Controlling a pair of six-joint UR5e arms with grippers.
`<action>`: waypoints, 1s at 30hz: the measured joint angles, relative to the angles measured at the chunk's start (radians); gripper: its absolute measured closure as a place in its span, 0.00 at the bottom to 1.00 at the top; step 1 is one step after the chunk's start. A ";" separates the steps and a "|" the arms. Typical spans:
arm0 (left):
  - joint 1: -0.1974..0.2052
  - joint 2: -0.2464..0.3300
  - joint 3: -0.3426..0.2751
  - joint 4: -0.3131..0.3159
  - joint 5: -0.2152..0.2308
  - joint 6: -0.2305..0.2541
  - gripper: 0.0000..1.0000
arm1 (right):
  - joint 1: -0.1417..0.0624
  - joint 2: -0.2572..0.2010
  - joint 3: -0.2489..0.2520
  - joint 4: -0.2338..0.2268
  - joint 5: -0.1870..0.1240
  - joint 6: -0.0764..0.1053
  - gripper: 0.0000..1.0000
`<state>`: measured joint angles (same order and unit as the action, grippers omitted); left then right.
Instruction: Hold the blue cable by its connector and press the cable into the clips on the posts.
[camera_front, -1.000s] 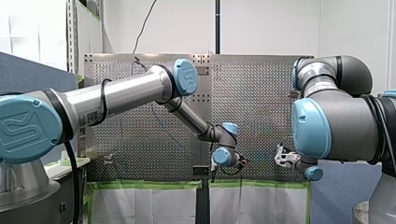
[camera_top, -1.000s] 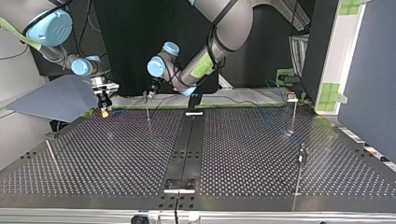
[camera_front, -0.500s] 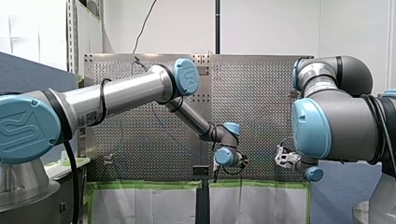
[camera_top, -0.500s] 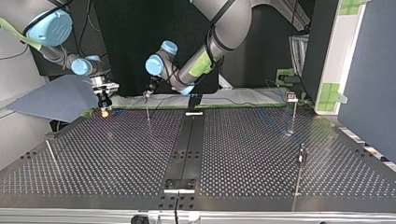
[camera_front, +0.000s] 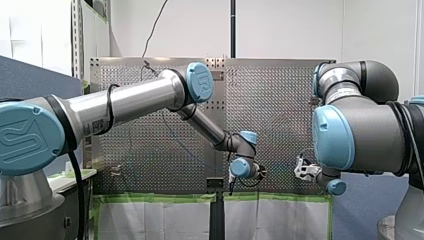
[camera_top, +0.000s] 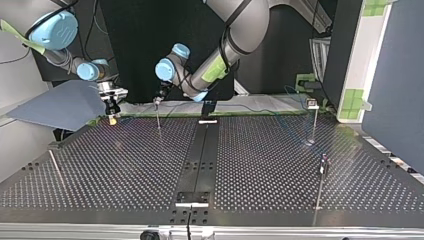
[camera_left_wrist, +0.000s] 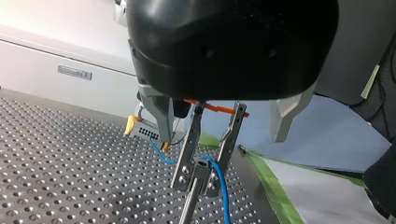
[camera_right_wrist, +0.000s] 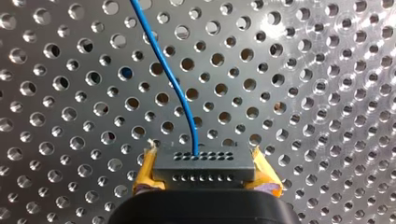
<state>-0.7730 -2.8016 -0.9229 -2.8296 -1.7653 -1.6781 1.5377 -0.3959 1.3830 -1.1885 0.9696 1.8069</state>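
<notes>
In the right wrist view my right gripper (camera_right_wrist: 205, 170) is shut with its yellow pads on the grey connector (camera_right_wrist: 205, 164). The blue cable (camera_right_wrist: 170, 79) runs out of the connector over the perforated plate. In the left wrist view my left gripper (camera_left_wrist: 196, 184) stands open, its metal fingers (camera_left_wrist: 187, 149) on either side of a post's clip (camera_left_wrist: 201, 164). The blue cable (camera_left_wrist: 222, 186) passes through there, and the connector (camera_left_wrist: 145, 132) lies just beyond it. In the top view my left gripper (camera_top: 158, 100) is over the far post (camera_top: 158, 117), and my right gripper (camera_top: 112, 116) is to its left.
More thin posts stand on the perforated table (camera_top: 125, 165): one at the far right (camera_top: 314, 122), one nearer on the right (camera_top: 321, 185), and one at the left (camera_top: 56, 167). A black rail (camera_top: 197, 160) runs down the table's middle. A grey panel (camera_top: 55, 105) is beside my right gripper.
My left arm's wrist has shifted slightly towards the top view's left, over the far post. My right arm has stayed in place with the connector.
</notes>
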 joint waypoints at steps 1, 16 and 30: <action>0.000 0.000 0.000 0.000 0.000 0.000 0.00 | 0.000 0.000 0.000 0.000 0.000 0.000 1.00; -0.036 0.076 -0.078 0.050 -0.042 0.020 0.00 | -0.004 0.002 0.000 0.002 0.000 -0.001 1.00; -0.035 0.209 -0.211 0.183 -0.120 -0.052 0.00 | -0.001 0.004 0.000 0.000 -0.004 0.000 1.00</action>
<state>-0.8082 -2.5922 -1.1341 -2.6465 -1.8849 -1.7301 1.5365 -0.3914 1.3830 -1.1880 0.9657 1.8073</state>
